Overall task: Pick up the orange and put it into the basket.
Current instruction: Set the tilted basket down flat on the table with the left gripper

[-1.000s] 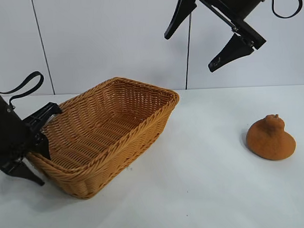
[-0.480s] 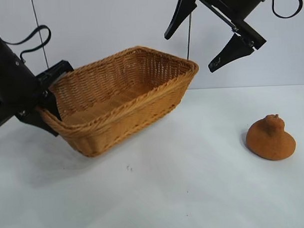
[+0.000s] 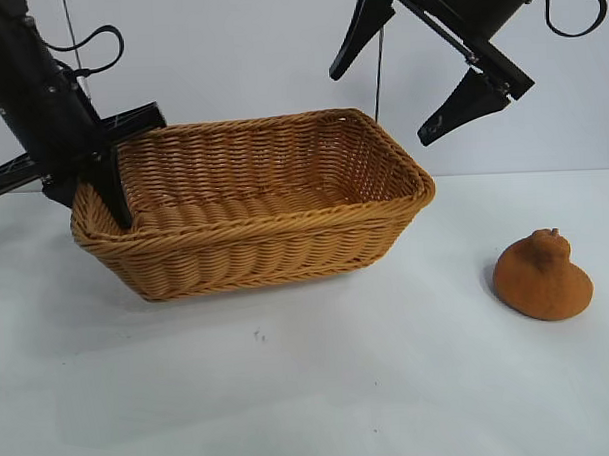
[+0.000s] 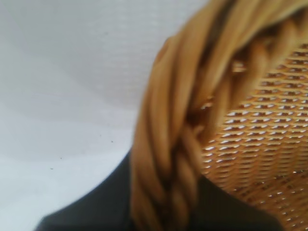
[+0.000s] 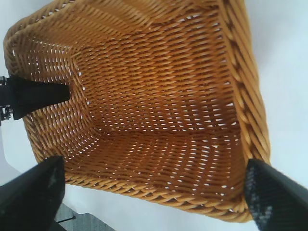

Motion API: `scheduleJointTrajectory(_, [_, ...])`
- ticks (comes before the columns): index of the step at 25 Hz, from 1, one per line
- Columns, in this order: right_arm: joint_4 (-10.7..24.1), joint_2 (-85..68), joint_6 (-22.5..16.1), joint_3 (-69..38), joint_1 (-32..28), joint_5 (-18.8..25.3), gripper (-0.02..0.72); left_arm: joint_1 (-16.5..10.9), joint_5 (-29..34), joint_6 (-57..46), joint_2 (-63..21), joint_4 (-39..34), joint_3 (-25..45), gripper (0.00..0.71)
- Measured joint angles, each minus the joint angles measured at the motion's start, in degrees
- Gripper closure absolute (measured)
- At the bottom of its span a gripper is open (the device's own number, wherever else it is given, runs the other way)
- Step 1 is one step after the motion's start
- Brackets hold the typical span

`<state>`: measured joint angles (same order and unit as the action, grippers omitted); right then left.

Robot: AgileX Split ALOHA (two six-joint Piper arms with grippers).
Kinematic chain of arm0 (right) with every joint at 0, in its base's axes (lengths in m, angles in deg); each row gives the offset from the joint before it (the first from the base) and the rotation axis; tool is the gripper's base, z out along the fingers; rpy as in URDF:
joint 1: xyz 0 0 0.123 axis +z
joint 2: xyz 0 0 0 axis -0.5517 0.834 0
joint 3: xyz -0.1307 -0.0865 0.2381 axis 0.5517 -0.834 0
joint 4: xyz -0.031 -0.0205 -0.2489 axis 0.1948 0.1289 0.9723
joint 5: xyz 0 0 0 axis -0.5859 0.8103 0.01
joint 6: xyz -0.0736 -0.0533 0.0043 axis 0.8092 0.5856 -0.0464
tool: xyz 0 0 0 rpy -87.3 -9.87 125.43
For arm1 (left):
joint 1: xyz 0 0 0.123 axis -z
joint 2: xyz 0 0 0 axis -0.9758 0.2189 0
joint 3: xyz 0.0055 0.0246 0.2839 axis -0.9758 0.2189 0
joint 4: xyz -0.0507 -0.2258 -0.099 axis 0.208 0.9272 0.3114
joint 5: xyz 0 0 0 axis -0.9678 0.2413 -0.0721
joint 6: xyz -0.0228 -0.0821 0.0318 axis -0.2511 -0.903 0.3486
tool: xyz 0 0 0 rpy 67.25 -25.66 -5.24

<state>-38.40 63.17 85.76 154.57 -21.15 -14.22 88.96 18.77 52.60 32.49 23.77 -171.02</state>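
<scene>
The tan wicker basket [image 3: 254, 205] is lifted off the white table, held level at centre left. My left gripper [image 3: 98, 180] is shut on its left braided rim, which fills the left wrist view [image 4: 178, 144]. The brownish-orange orange [image 3: 542, 276] with a knob on top sits on the table at the right, apart from both grippers. My right gripper [image 3: 424, 74] hangs open and empty high above, to the right of the basket; the right wrist view looks down into the empty basket [image 5: 154, 96], with the left gripper's finger [image 5: 33, 94] at its far end.
The white table [image 3: 340, 387] stretches in front of and below the basket. A white panelled wall [image 3: 229, 71] stands behind.
My left gripper has lifted the basket off the table and swung it right and level; it was resting tilted at the left before. The orange and right gripper have not moved.
</scene>
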Motion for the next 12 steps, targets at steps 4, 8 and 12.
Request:
scheduleJointTrajectory(4, [0.0, 0.0, 0.0, 0.0, 0.0, 0.25, 0.01, 1.61, 2.6, 2.2, 2.28, 0.07, -3.44, 0.625])
scheduleJointTrajectory(8, [0.0, 0.0, 0.0, 0.0, 0.0, 0.3, 0.01, 1.87, 3.32, 3.03, 4.62, 0.46, -3.91, 0.625])
scheduleJointTrajectory(12, [0.0, 0.0, 0.0, 0.0, 0.0, 0.36, 0.01, 1.87, 3.45, 3.1, 7.6, 0.19, -3.91, 0.625])
